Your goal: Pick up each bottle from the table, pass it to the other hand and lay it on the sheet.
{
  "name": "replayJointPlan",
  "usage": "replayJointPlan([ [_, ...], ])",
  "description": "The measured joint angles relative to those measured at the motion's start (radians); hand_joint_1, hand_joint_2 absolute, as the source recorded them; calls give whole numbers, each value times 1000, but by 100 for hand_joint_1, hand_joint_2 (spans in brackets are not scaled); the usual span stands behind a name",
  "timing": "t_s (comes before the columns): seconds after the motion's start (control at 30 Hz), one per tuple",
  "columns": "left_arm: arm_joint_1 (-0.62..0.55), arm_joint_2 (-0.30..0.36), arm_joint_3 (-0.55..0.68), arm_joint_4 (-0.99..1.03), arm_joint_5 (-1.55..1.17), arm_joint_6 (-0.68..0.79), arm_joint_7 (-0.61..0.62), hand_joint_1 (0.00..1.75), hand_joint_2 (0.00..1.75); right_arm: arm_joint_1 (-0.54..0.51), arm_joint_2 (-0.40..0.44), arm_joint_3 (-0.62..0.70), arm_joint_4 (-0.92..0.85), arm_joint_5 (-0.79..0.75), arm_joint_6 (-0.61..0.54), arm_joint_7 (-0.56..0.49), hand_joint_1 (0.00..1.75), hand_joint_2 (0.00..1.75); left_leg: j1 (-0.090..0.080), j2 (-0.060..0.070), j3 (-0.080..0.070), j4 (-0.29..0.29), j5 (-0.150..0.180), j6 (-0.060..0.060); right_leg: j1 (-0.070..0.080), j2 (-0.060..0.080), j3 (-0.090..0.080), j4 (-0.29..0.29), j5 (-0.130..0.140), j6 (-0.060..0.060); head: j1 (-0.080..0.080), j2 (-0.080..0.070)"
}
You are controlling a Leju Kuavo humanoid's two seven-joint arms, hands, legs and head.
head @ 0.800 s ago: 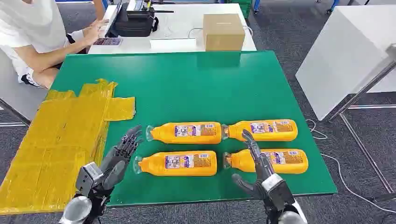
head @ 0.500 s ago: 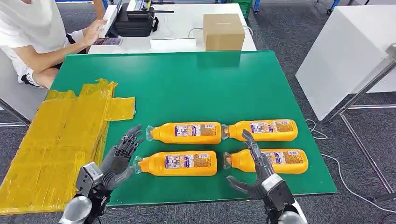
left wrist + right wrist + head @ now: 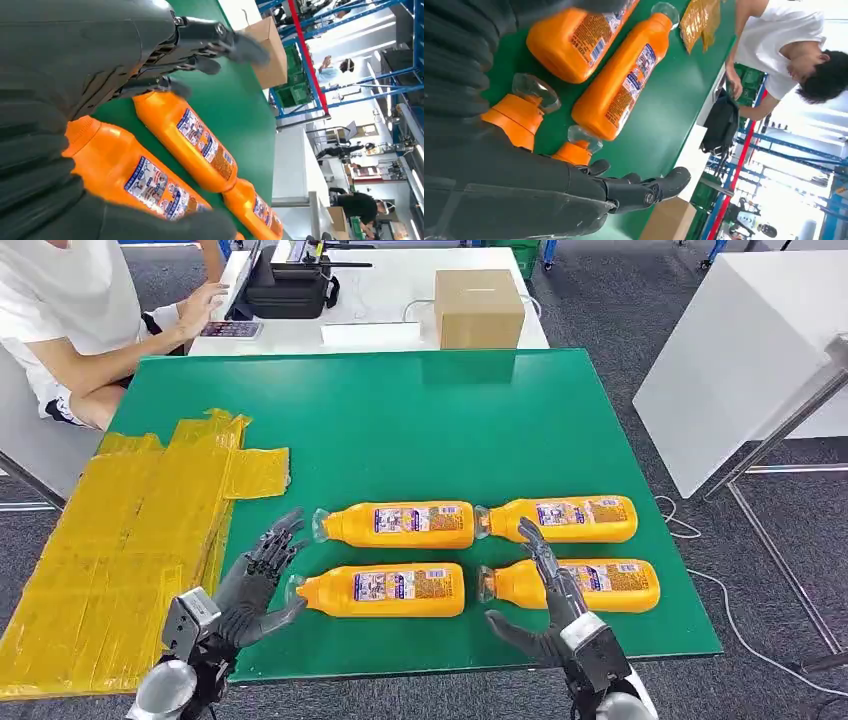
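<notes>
Bottles lie crosswise; the near-left orange bottle has its cap just beside the empty, spread left hand, while the right hand, also spread and empty, flanks the near-right bottle's cap.

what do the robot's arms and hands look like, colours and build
Both arms end in rounded silver segments with boxy silver-grey wrist blocks. The left hand and right hand are dark grey to black, with slim segmented fingers and a thicker thumb. In the wrist views each thumb's base carries a grey ribbed cover. No markings are readable.

Orange bottles beside spread fingers
</notes>
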Motion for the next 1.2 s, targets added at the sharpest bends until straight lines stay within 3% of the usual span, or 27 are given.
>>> replayJointPlan([
  [0.2,0,0,0,0,0,0,0,175,175,0,0,0,0,0,0,0,175,175,0,0,0,0,0,0,0,0,0,0,0,0,0,0],
  [0.4,0,0,0,0,0,2,-1,175,175,0,0,0,0,1,-3,-2,175,175,0,0,0,0,0,0,0,0,0,0,0,0,0,0],
  [0.47,11,-12,4,-4,-13,62,-36,175,175,3,12,0,-2,43,-69,-47,175,175,0,0,0,0,0,0,0,0,0,0,0,0,0,0],
  [0.57,48,-94,-11,-37,-55,303,-83,175,175,4,105,44,-14,152,-373,-87,175,175,0,0,0,0,0,0,0,0,0,0,0,0,0,0],
  [0.63,63,-117,-48,-46,-54,363,-82,175,175,0,122,104,-14,153,-456,-72,175,175,0,0,0,0,0,0,0,0,0,0,0,0,0,0],
  [0.9,75,-132,-87,-59,-16,391,-77,175,175,-9,132,185,-20,120,-504,-61,175,175,0,0,0,0,0,0,0,0,0,0,0,0,0,0],
  [0.93,75,-134,-90,-59,-15,391,-77,45,175,-11,132,190,-20,125,-504,-61,93,175,0,0,0,0,0,0,0,0,1,0,0,0,0,0],
  [0.97,75,-134,-92,-59,-15,390,-77,0,175,-14,132,192,-20,132,-505,-59,3,175,0,0,0,0,0,0,0,0,1,0,0,0,0,0],
  [1.2,74,-150,-93,-58,4,395,-56,0,175,-49,127,200,-19,294,-549,20,0,175,0,0,0,0,0,0,0,0,0,0,0,0,0,0],
])
